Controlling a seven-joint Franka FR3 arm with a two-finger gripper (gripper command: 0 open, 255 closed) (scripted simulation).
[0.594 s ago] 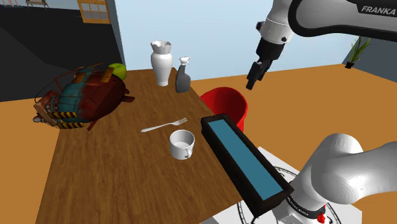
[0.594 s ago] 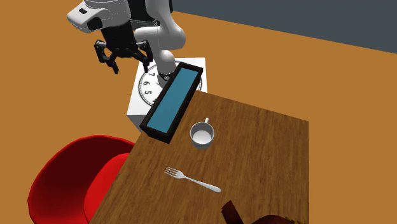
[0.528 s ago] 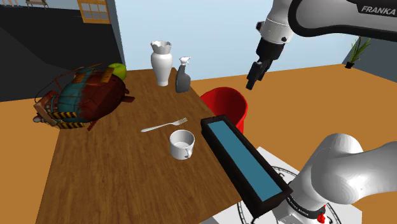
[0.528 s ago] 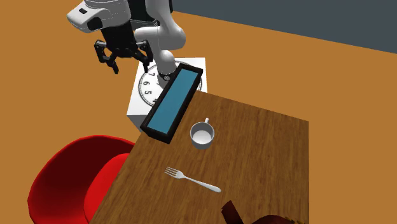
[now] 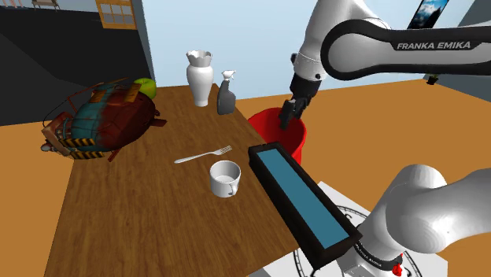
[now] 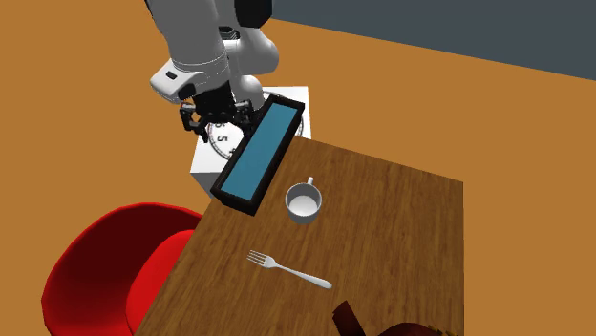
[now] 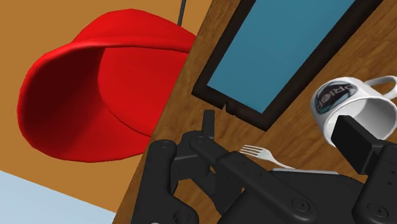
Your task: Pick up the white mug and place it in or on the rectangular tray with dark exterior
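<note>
Though upright, mug (image 5: 225, 178) apart from gripper (image 5: 286, 116)

Orange floor (image 6: 458, 105), red chair (image 6: 95, 272)

My arm (image 5: 429, 212): glossy white rounded shells with dark bands at the joints. One link carries a dark strip with white "FRANKA EMIKA" lettering (image 5: 433, 46). The base collar (image 5: 368, 253) is black with small white print, and a red knob (image 5: 400, 270) sits beside it.

My end effector (image 7: 278, 130): all black, built of flat linkage bars with round pivot screws (image 7: 163, 146) and two blocky fingers (image 7: 352, 139).

My stand (image 6: 205, 164): a white box with a clock-face print on top.
</note>
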